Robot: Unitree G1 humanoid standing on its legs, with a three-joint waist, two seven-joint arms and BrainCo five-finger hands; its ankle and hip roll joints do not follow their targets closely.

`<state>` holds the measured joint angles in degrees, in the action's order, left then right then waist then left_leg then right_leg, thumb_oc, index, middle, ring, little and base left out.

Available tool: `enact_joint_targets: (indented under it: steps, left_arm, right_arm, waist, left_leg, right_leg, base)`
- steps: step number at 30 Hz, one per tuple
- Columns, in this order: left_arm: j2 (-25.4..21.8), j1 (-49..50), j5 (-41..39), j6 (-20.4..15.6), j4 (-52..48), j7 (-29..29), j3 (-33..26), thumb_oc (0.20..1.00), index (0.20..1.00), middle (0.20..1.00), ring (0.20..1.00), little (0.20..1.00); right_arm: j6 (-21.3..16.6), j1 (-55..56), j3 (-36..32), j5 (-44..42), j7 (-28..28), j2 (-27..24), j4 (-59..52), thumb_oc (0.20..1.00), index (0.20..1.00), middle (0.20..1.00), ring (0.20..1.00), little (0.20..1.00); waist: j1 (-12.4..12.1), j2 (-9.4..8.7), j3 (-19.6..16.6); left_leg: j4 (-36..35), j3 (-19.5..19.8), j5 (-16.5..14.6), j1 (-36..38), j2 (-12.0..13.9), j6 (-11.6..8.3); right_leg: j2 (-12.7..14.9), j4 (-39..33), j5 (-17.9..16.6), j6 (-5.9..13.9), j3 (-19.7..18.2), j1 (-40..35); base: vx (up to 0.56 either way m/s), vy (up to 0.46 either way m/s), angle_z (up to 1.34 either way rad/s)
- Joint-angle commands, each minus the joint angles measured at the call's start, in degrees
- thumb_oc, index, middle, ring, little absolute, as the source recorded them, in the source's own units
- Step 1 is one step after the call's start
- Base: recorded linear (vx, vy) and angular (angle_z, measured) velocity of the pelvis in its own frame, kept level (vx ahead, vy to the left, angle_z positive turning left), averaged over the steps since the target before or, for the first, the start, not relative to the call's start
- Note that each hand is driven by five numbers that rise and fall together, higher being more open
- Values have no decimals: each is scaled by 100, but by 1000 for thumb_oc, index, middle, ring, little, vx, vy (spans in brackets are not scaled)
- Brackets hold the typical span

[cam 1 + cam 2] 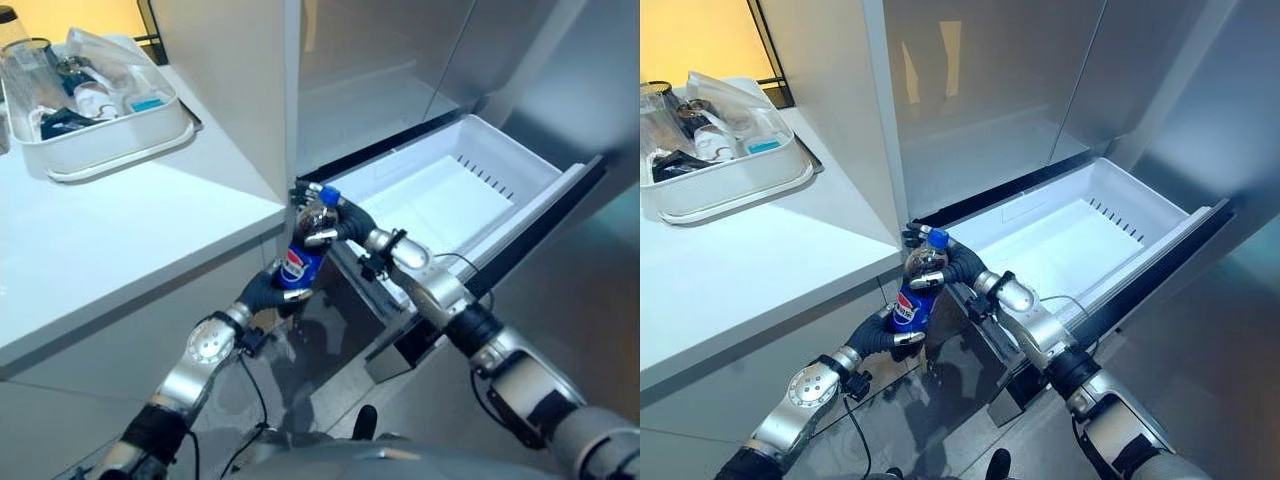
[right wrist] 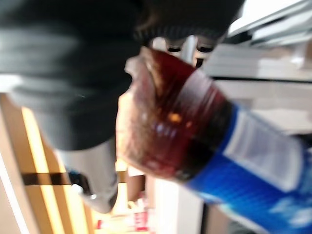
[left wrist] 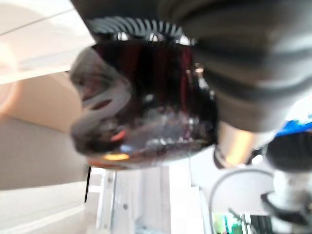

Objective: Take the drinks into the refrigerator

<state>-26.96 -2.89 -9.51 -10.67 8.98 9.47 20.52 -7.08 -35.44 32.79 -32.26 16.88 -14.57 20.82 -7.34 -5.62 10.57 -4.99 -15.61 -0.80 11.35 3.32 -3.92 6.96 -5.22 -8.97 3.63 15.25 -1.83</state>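
Note:
A dark cola bottle [image 1: 305, 250] with a blue cap and blue label is held upright in the air beside the counter's corner. My left hand [image 1: 268, 290] is curled round its lower part. My right hand [image 1: 335, 222] is open around its upper part just below the cap. The left wrist view looks at the bottle's base [image 3: 141, 102], and the right wrist view looks at its dark shoulder and blue label [image 2: 195, 136]. Just to the right, the refrigerator's white bottom drawer [image 1: 520, 160] stands pulled out, with nothing inside it.
A white counter [image 1: 110, 240] runs along the left. At its far end sits a white tray [image 1: 120, 140] with a clear jug and several small items. The refrigerator's grey upper doors [image 1: 990, 100] are closed above the drawer.

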Motion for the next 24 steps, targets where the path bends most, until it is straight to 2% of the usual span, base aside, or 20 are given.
enact_joint_targets:
  steps: [1, 3, 4, 5, 11, 24]
  left_arm:
    - [393, -1365, 312, -863, -456, -84, 698, 200, 200, 200, 200, 200]
    - [477, -1521, 337, -854, -479, -153, 800, 200, 200, 200, 200, 200]
    - [542, -1601, 386, -849, -447, -239, 835, 200, 200, 200, 200, 200]
    - [584, -1631, 403, -831, -442, -322, 825, 200, 200, 200, 200, 200]
    - [616, -1526, 319, -811, -473, -390, 693, 200, 200, 200, 200, 200]
    - [567, -1317, 159, -842, -550, -532, 321, 200, 200, 200, 200, 200]
  right_arm:
    - [-248, -721, 443, -143, 91, 605, 60, 1000, 1000, 1000, 1000, 1000]
    - [-282, -772, 472, -143, -5, 788, 171, 1000, 1000, 1000, 1000, 1000]
    - [-328, -828, 451, -75, -130, 875, 237, 388, 388, 388, 388, 388]
    - [-381, -808, 374, -40, -287, 901, 266, 200, 200, 200, 200, 200]
    - [-556, -581, 9, 251, -630, 683, -71, 200, 200, 200, 200, 200]
    - [-699, -201, -572, 378, -903, 225, -477, 200, 200, 200, 200, 200]
  waist:
    - [-218, 130, -212]
    - [-221, 135, -216]
    - [-218, 140, -222]
    - [-216, 141, -226]
    - [-213, 143, -210]
    - [-222, 135, -218]
  left_leg:
    - [-1, 433, -204, -272, -97, 73]
    - [-1, 448, -211, -267, -92, 74]
    - [-1, 454, -215, -264, -90, 74]
    - [-1, 459, -218, -264, -91, 77]
    - [-1, 495, -217, -302, -116, 98]
    - [-1, 508, -237, -303, -156, 128]
  right_leg:
    - [180, 356, 361, 426, 539, -365]
    - [181, 359, 371, 424, 547, -374]
    - [183, 357, 376, 424, 546, -389]
    - [185, 357, 375, 424, 548, -395]
    - [211, 355, 376, 444, 584, -387]
    - [256, 361, 365, 468, 594, -395]
  base:
    - [0, 0, 0]
    - [0, 0, 0]
    - [0, 0, 0]
    - [33, 14, 0]
    - [2, 2, 1]
    - [1, 9, 4]
